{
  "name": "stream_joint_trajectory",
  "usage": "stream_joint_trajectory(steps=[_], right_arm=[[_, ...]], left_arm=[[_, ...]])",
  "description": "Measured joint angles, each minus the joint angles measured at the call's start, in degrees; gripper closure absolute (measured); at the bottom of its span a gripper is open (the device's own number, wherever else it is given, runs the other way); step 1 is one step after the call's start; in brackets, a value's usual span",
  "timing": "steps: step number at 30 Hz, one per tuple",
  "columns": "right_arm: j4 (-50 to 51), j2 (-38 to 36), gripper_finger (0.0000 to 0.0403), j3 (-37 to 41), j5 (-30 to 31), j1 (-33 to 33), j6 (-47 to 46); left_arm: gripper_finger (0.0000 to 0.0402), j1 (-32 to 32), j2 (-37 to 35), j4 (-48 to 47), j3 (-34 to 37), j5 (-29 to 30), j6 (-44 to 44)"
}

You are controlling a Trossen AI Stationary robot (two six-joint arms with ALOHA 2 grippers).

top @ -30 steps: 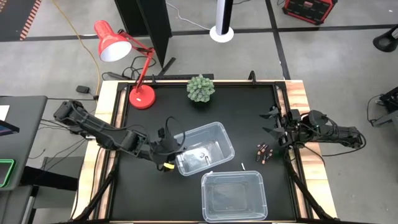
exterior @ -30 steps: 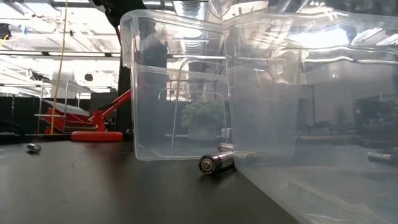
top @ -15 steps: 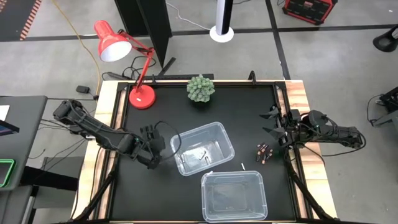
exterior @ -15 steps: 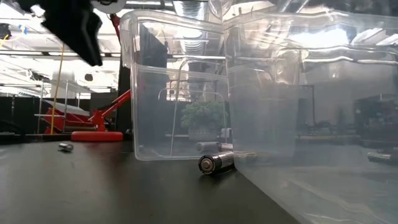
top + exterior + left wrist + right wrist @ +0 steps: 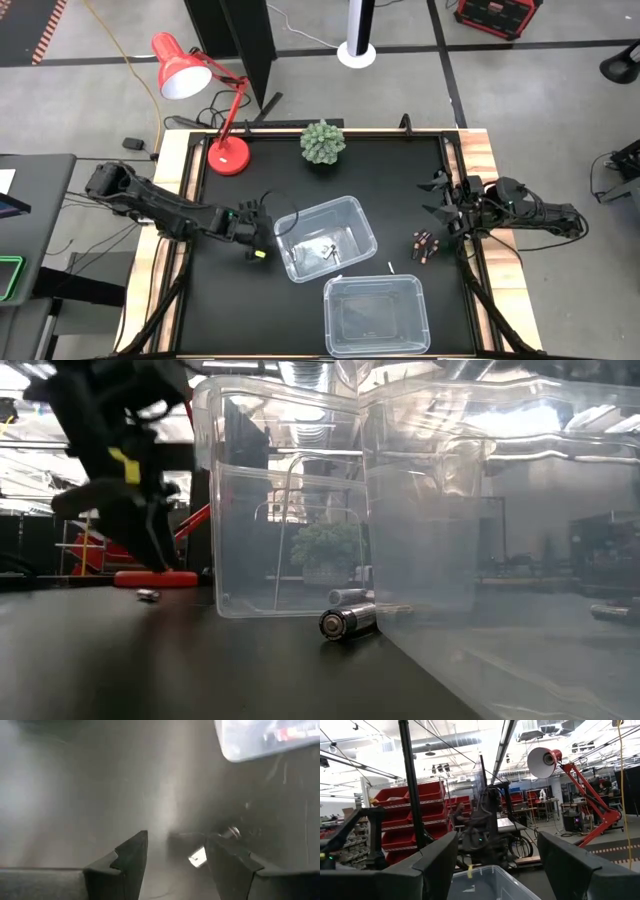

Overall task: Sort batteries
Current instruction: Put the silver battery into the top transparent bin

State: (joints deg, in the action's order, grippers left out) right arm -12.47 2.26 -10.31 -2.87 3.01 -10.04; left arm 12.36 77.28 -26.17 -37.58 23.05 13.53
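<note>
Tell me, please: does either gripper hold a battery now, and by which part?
Nothing is held. The left gripper is open and empty beside the clear bin; the right gripper waits open at the table's right edge.

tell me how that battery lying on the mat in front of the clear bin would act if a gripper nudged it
The battery is a small smooth cylinder lying on its side on the flat black mat, so it would probably roll rather than slide. Its metal casing looks rigid, so likely stiff and slippery. It rests against the clear bin, which may stop it.
</note>
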Motion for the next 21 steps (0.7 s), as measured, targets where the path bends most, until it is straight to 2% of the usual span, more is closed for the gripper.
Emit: stream_joint_trajectory(steps=[4,11,15,19,21], right_arm=[[0.0,0.0,0.0111,0.0,0.0,0.0,0.0],[0.0,0.0,0.0111,0.0,0.0,0.1,0.0],[0.0,0.0,0.0111,0.0,0.0,0.1,0.1],[0.0,0.0,0.0111,0.0,0.0,0.1,0.8],[0.0,0.0,0.0111,0.0,0.0,0.1,0.9]], left_arm=[[0.0212,-5.5,-0.1,5.4,3.7,-9.0,-2.5],[0.0212,-8.7,0.0,7.1,5.1,-18.3,-3.8],[0.0212,-8.8,0.0,6.6,5.0,-18.6,-3.7],[0.0215,-8.8,-0.7,6.0,3.8,-16.5,-1.1],[0.0219,-8.3,-2.4,6.8,3.2,-18.3,0.8]])
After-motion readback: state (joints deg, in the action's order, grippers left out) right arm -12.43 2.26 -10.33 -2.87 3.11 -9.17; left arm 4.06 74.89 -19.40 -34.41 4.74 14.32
